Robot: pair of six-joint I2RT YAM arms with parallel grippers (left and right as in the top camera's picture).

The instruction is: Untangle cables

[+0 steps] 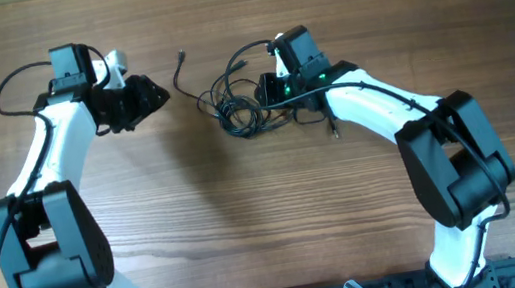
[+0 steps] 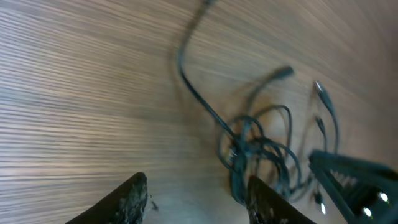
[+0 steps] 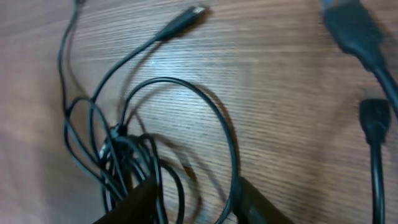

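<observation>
Take the bunch of cables (image 1: 239,116) as your mark. It lies on the wooden table (image 1: 249,226), in the upper middle of the overhead view. Below the bunch the table is bare plank all the way to the arm bases. Between the bunch and the left hand (image 1: 152,96) there is an open strip, crossed only by one loose tail that ends in a small plug (image 1: 182,54) up and to the left of the bunch.

The left hand (image 2: 199,193) sits apart from the bunch (image 2: 239,146) with its fingers (image 2: 130,199) spread and nothing between them. Their black pads look rough and flaked.

The right hand (image 1: 266,92) is right against the bunch's right edge, under a green light on its wrist. From its own camera, the right hand (image 3: 196,199) has its fingers apart, and strands of the bunch (image 3: 121,149) run down between them. They do not seem to be pinched, though the tips are cropped.

The cords are thin, black and smooth. They are knotted at one dense point, with a wide round loop and a free end carrying a slim silvery plug (image 3: 186,15). The table is pale wood with a fine straight grain.
</observation>
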